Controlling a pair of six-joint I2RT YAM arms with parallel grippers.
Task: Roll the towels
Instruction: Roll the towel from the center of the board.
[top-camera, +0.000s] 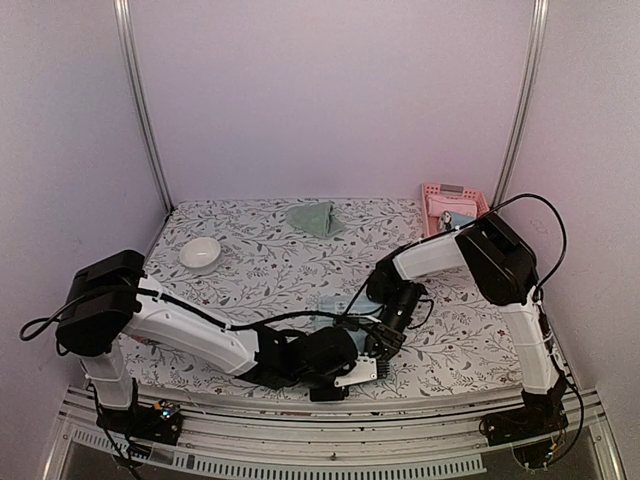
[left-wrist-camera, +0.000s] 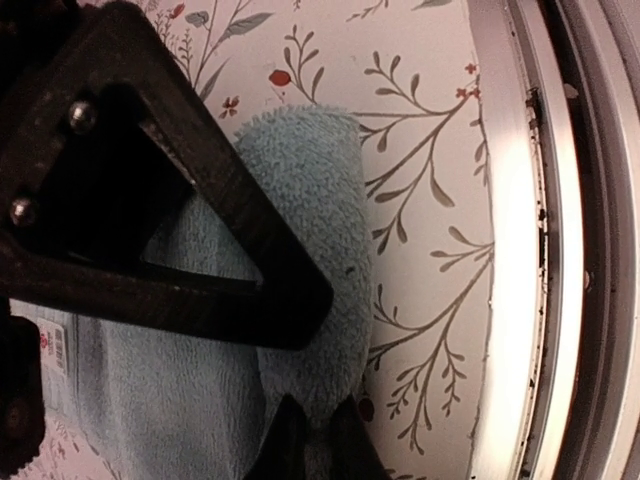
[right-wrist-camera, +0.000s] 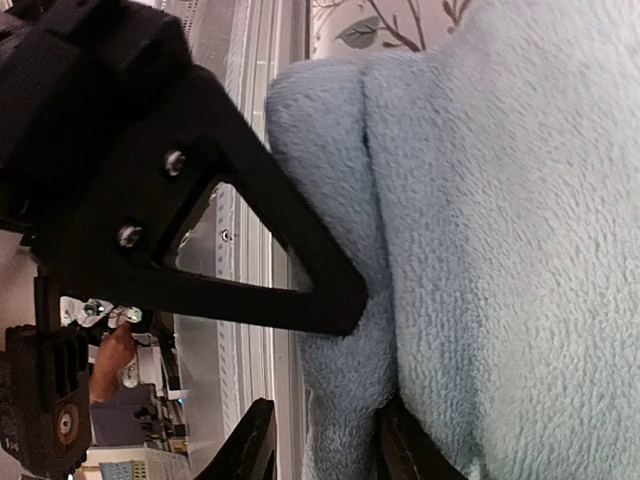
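1. While I watch from the overhead camera, the biggest thing is the floral-patterned table (top-camera: 260, 275), with two black-and-white arms reaching in from its 6 o'clock edge.
2. There are two towels. The light blue towel (top-camera: 330, 303) lies just short of the table's centre, towards 6 o'clock, between the two arms. The sage-green towel (top-camera: 315, 217) sits crumpled at 12 o'clock, well apart from both.
3. There is one pink basket (top-camera: 470, 203) at 2 o'clock, its contents too small to name, and one white bowl (top-camera: 200, 252) at 10 o'clock.
4. The relation that matters is this: the blue towel's near edge is turned over into a thick fold whose long axis runs 9 to 3, parallel to the table's front rail. The flat remainder stretches away towards 12. I judge that any further rolling has to travel that way.
5. Both arms are at that fold, so neither is clearly nearer. The left works the 6 o'clock side and the right the 3 o'clock end.
6. On its wrist camera, the left gripper (left-wrist-camera: 305, 370) has its fingers drawn close with a tuck of blue terry between them. I read that as gripping the fold.
7. The right gripper (right-wrist-camera: 330, 370) straddles the same thick edge, but it stands loose.
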